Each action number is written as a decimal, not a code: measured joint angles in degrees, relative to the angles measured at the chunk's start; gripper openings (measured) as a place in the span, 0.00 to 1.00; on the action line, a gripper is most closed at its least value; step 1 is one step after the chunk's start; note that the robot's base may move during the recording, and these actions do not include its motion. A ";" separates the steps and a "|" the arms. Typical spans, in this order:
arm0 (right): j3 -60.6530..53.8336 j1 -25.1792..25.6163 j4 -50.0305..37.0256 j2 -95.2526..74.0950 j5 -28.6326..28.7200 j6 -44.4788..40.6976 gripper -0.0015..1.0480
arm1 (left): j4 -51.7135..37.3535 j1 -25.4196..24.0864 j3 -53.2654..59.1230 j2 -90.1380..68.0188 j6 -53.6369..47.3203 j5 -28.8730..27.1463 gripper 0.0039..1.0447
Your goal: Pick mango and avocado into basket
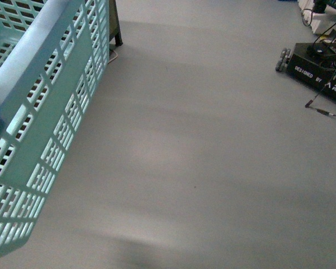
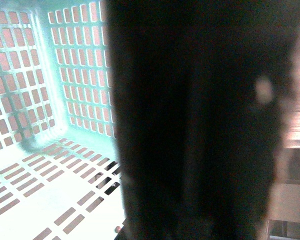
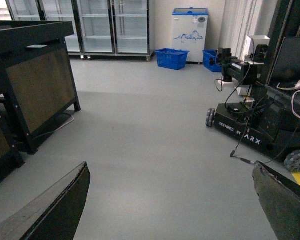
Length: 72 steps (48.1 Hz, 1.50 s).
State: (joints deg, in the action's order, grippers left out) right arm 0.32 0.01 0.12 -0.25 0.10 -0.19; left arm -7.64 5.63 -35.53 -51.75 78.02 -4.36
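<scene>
Right of the slotted basket (image 1: 47, 106), wide bare floor (image 1: 213, 168).

You're in a shop-like robot lab: glass-door fridges (image 3: 115, 25), a chest freezer (image 3: 190, 29), blue baskets (image 3: 172, 58), an ARX-marked wheeled base (image 3: 242, 131).

The basket (image 1: 49, 78) is smooth, pale teal plastic (faintly glossy on its rim); the floor (image 1: 201, 168) is smooth, matt grey.

The right hand (image 3: 171, 172) shows two black, wedge-shaped fingers (image 3: 55, 210) with scuffed, paler edges; the left hand (image 2: 195, 130) is only a black blur.
</scene>
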 joint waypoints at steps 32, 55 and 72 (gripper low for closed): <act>0.00 0.00 0.00 0.00 0.00 0.00 0.93 | 0.00 0.00 0.00 0.00 0.00 0.02 0.05; 0.02 0.00 0.00 0.00 -0.02 0.00 0.93 | 0.00 0.00 -0.02 0.02 0.00 0.02 0.05; 0.02 0.00 0.00 0.00 0.00 0.00 0.93 | 0.00 0.00 -0.09 0.22 -0.02 0.00 0.05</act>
State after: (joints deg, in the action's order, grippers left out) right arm 0.34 0.01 0.12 -0.25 0.10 -0.19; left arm -7.64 5.63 -35.62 -51.53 78.00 -4.36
